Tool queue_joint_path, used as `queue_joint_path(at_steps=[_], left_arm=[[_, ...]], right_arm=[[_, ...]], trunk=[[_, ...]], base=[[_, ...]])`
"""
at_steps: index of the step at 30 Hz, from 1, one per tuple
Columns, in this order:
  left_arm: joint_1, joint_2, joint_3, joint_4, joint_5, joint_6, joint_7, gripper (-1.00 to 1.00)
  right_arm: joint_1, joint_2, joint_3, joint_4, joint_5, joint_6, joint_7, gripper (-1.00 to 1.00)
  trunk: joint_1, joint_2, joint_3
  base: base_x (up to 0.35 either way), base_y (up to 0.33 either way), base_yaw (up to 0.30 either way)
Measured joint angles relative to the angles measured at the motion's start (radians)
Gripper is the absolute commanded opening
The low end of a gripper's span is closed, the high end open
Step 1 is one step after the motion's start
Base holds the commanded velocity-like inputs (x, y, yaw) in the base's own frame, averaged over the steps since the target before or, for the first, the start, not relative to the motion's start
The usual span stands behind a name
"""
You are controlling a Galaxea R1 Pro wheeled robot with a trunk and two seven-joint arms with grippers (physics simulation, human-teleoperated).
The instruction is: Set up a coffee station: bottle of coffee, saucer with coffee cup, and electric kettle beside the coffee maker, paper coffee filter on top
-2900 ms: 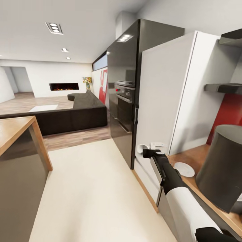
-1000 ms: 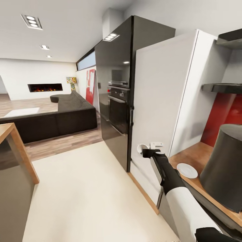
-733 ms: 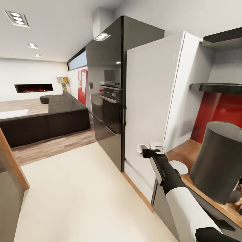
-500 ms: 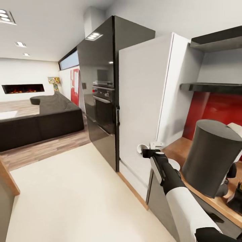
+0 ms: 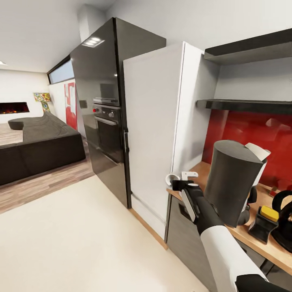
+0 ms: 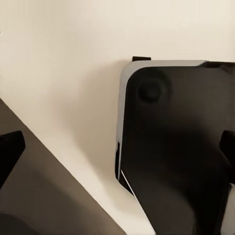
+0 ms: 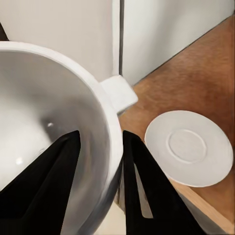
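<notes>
Camera: since the earlier frames the head view had swung to the right, so more of the countertop (image 5: 259,239) showed and the sofa had slid toward the left edge.
Right gripper (image 5: 181,181): it was still held out in front, above the near end of the countertop, jaws closed on the rim of the cup (image 5: 171,179), one finger (image 7: 44,191) inside the wall and one outside.
Cup: white, lifted in the air, its handle (image 7: 119,93) pointed away from the fingers.
Saucer (image 7: 189,147): it lay flat on the wooden countertop, below and just beside the cup, not touching it.
Coffee maker (image 5: 234,182): it stood on the countertop near the right arm, with a white filter (image 5: 258,151) at its top.
Shelf (image 5: 247,105): dark slab on the wall above the countertop.
Left gripper: its two dark fingers were seen wide apart; the jaws were open.
</notes>
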Motion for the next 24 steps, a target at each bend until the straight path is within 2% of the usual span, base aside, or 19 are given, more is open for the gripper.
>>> queue_joint_path(at_steps=[8,10,13,15,19,24], left_arm=[[0.0,0.007,0.0,0.0,0.0,0.0,0.0,1.0],[0.0,0.009,0.0,0.0,0.0,0.0,0.0,1.0],[-0.001,0.01,0.0,-0.001,0.0,0.0,-0.001,1.0],[-0.001,0.01,-0.001,-0.007,0.0,0.0,-0.001,1.0],[-0.001,0.008,-0.001,-0.042,0.0,0.002,-0.001,1.0],[-0.002,0.005,-0.001,-0.049,0.0,0.002,-0.001,1.0]], right_arm=[[0.0,0.003,-0.001,0.021,0.005,0.002,-0.011,-1.0],[0.0,0.003,-0.002,0.023,0.007,0.003,-0.038,-1.0],[0.0,0.003,-0.004,0.024,0.005,0.003,-0.128,-1.0],[0.0,0.003,-0.005,0.026,0.002,0.002,-0.159,-1.0],[0.0,0.002,-0.006,0.026,-0.001,0.001,-0.178,-1.0],[0.0,0.001,-0.007,0.026,-0.001,0.002,-0.18,-1.0]], trunk=[[0.0,0.0,0.0],[0.0,0.0,0.0],[0.0,0.0,0.0],[0.0,0.0,0.0],[0.0,0.0,0.0],[0.0,0.0,0.0]], base=[[0.0,0.0,-0.015],[0.008,0.055,-0.001],[0.062,0.214,0.0],[0.089,0.275,0.0],[0.102,0.292,-0.056],[0.064,0.188,-0.251]])
